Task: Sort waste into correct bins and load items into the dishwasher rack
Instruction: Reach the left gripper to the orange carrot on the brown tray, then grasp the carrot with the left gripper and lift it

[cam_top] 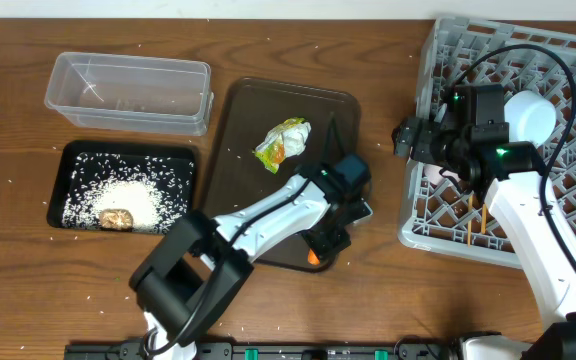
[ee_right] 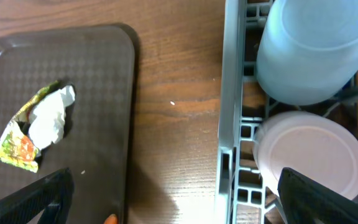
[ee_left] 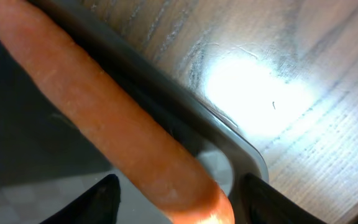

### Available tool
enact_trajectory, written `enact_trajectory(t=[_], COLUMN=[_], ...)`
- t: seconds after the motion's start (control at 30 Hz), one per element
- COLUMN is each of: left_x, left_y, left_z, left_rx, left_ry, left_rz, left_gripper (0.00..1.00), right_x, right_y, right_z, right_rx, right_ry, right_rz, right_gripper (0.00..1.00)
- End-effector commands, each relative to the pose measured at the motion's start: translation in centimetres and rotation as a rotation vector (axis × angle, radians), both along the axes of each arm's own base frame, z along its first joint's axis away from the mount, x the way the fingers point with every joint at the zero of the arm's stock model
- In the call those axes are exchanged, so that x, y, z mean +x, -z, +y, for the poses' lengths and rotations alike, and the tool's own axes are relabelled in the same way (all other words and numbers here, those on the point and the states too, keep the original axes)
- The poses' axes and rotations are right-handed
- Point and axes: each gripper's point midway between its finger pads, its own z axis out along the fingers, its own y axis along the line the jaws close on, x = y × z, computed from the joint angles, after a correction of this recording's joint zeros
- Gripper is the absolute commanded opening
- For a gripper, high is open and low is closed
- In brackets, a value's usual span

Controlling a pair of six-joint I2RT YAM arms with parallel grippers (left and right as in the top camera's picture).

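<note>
Left claw [ee_left: 178, 200] stood parted astride the rounded end of the long orange carrot [ee_left: 104, 118], with a sliver of gap on each side, gripping nothing. The carrot's skin was matte and faintly pitted. It lay on the flat dark brown plastic tray [ee_left: 17, 155], just inside the raised rim at a rounded corner and running alongside that rim. Beyond the rim the bare wooden surface [ee_left: 303, 50] lay open. Right claw [ee_right: 182, 199] hung wide open and empty over the surface strip beside the grey plastic lattice rack [ee_right: 232, 93].

The left end effector [cam_top: 326, 243] hides most of the carrot [cam_top: 313, 257]; only its orange tip shows.
</note>
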Motion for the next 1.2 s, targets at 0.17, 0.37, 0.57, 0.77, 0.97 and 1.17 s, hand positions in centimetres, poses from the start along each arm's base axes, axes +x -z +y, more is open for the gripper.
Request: enact_trajectory(t=[0.17, 0.37, 0.57, 0.77, 0.97, 1.17], left_x=[1.0, 1.0, 0.9, 0.7, 0.3, 0.4], left_y=[-0.1, -0.1, 0.0, 0.2, 0.5, 1.1], left_z=[0.1, 0.1, 0.2, 0.0, -0.2, -0.1], left_rx=[0.021, 0.021, 0.029, 0.049, 0.072, 0.094], left_ry=[-0.007, -0.008, -0.017, 0.002, 0.029, 0.031], left_rz=[-0.024, -0.023, -0.022, -0.035, -0.053, -0.050], left_gripper=[0.28, 0.14, 0.16, 0.48, 0.61, 0.61], right_x=[-0.4, -0.5, -0.5, -0.5, -0.5, -0.4], right_y=[0.4, 0.4, 0.4, 0.4, 0.4, 0.3], right_z=[-0.4, -0.4, -0.4, -0.4, -0.4, -0.4], right_rx=[-0.002, -0.002, -0.002, -0.002, -0.002, -0.002], right_ry=[0.015, 0.015, 0.015, 0.015, 0.015, 0.015], right_rz=[0.026, 0.028, 0.026, 0.027, 0.029, 0.025], right_gripper=[0.99, 0.99, 0.99, 0.99, 0.99, 0.99])
